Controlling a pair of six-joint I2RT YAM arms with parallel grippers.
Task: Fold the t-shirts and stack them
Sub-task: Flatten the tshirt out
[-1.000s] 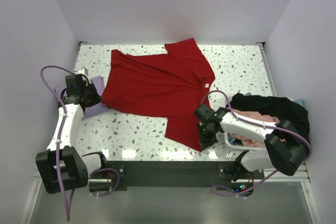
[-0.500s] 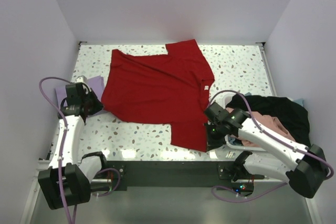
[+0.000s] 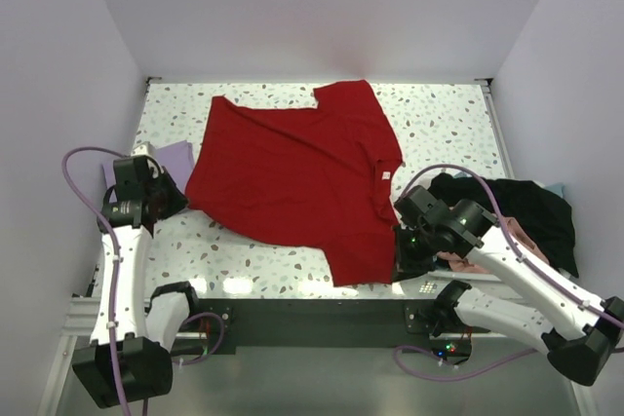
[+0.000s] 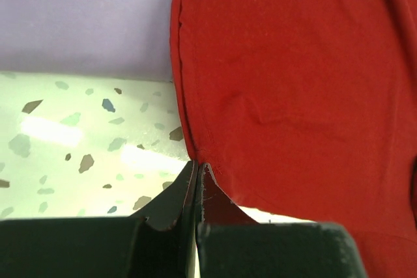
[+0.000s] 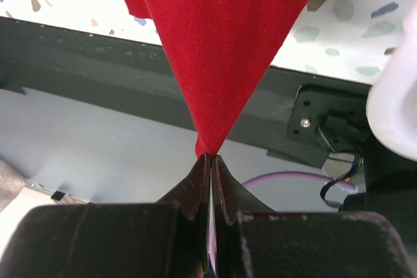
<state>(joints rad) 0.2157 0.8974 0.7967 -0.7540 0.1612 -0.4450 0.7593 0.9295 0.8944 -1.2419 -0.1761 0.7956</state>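
The two arms are holding the red t-shirt (image 3: 292, 177) at two opposite ends, I think so that it is lying stretched and flat on the tabletop (image 3: 448, 124) before any fold. The left fingers (image 4: 186, 190) are pressed together and are pinching a corner of its hem. The cloth is spreading out ahead of them and to their right, and the lavender t-shirt (image 4: 85, 17) is lying ahead on their left, just beside the red edge. The right fingers (image 5: 199, 183) are pinching another corner, perhaps a sleeve end. The cloth is fanning out tight from their tips, over the dark front rail (image 5: 78, 56). The black t-shirt (image 3: 517, 202) is waiting in a heap to their right.
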